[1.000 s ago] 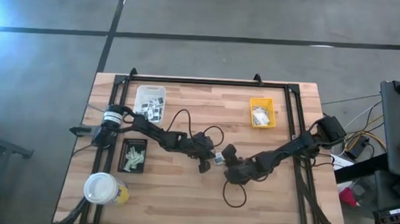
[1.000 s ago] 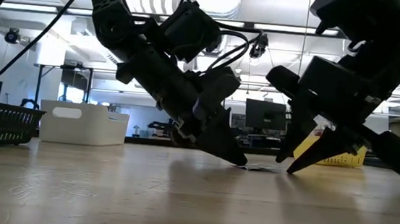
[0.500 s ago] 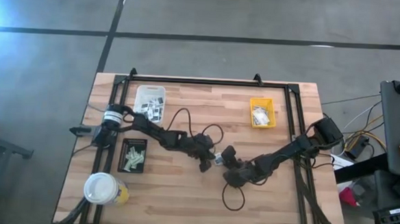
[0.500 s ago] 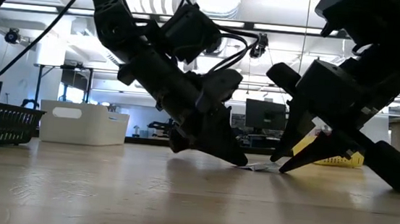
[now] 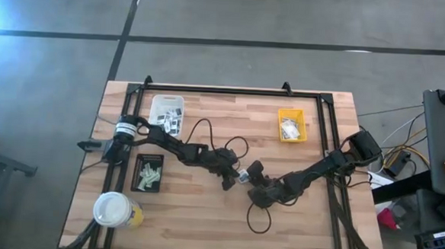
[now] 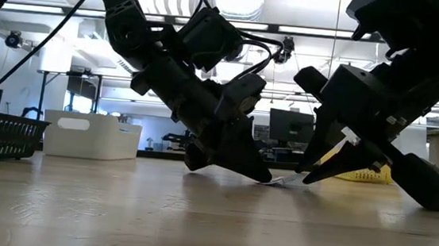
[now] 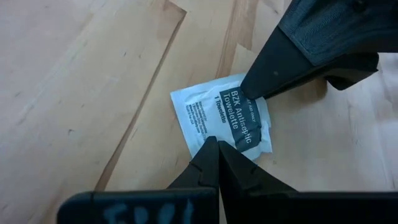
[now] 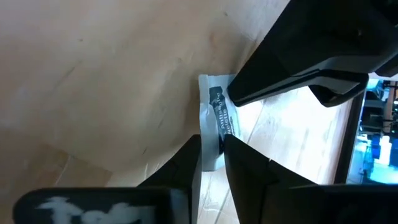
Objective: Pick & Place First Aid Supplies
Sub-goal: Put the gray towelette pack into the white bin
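Pinning: left tool [image 7: 216,146], fingers pressed together, holds the towelette packet [image 7: 221,119] flat on the surface [image 7: 74,81].
Pinching: right tool [image 8: 211,146] straddles the packet's edge, narrowly spread — best closed low and squarely.

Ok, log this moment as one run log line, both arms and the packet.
left gripper: shut, tip pinning towelette packet flat on table | right gripper: jaws narrowly apart, straddling the packet's opposite edge | packet: not lifted

Both end effectors [image 5: 227,183] [image 5: 248,178] low — tips together
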`<state>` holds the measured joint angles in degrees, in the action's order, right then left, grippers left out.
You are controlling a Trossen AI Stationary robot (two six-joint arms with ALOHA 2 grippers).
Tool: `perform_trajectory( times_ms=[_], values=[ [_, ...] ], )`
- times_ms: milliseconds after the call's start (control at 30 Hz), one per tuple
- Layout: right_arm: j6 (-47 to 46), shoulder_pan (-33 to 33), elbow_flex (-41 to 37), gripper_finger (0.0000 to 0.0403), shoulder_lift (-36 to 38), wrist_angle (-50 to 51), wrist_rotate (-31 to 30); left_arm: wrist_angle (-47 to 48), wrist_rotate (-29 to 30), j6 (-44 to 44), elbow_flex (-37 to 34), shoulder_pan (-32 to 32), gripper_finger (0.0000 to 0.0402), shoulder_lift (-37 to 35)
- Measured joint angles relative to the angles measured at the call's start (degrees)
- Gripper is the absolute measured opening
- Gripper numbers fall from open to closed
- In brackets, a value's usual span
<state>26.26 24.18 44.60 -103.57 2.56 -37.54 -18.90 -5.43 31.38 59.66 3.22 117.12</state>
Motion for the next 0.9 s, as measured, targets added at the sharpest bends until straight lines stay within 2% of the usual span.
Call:
perform_trajectory(
  times_ms=[500, 900],
  values=[
    [-0.18, -0.02, -0.11, 0.0038, -0.06, -1.92, -1.47, -2.98, -2.59, -0.34, -0.13, 0.00, 0.0000, 0.13],
    [-2.47, 1.01, -0.07, 0.0027, 0.09, -2.09, -2.25, -1.34, -2.87, -6.87, -0.22, -0.17, 0.0000, -2.24]
  ],
)
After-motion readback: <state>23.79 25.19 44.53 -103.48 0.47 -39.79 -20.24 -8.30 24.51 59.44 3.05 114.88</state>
